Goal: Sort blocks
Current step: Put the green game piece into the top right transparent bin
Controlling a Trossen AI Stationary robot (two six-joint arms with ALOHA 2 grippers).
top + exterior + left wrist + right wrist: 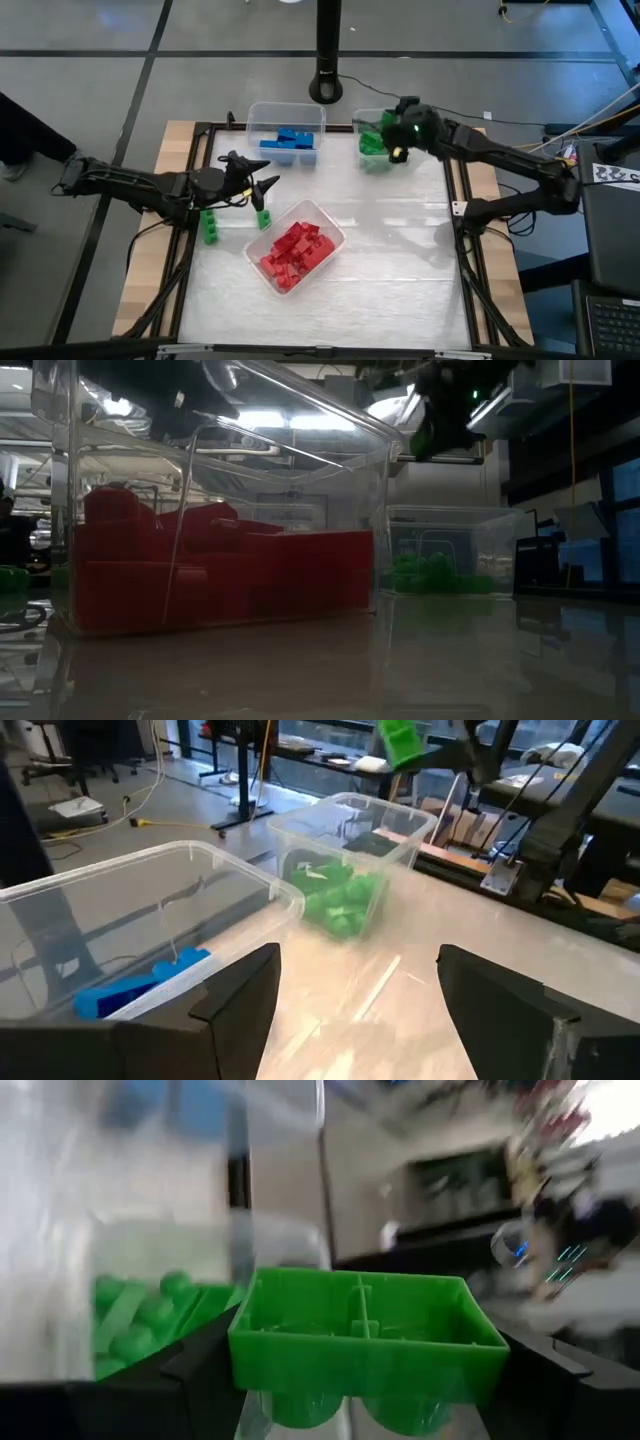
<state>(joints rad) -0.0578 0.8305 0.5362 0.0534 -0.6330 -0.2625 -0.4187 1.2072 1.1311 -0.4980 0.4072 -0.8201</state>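
My right gripper (398, 140) hangs over the clear bin of green blocks (372, 138) at the far right, shut on one green block (360, 1340). The same block shows high above that bin in the left wrist view (400, 742) and in the low view (424, 440). My left gripper (258, 180) stands open at the table's left, holding nothing. Just on its near side, two green blocks (210, 226) (265, 217) stand on the table. Blue blocks (293, 140) lie in the far middle bin, and red blocks (295, 250) fill the near middle bin. My right gripper pinches the green block between its two fingers, one on each short end (245, 1350). The block's hollow underside faces the wrist camera. It is lifted clear, tilted, above the green bin.
Three clear bins take up the table's middle and far part: blue (285, 118), green (345, 840), red (220, 560). A black post (327, 60) stands beyond the far edge. A black frame (455, 200) runs along the table's sides. Open tabletop lies at the near right.
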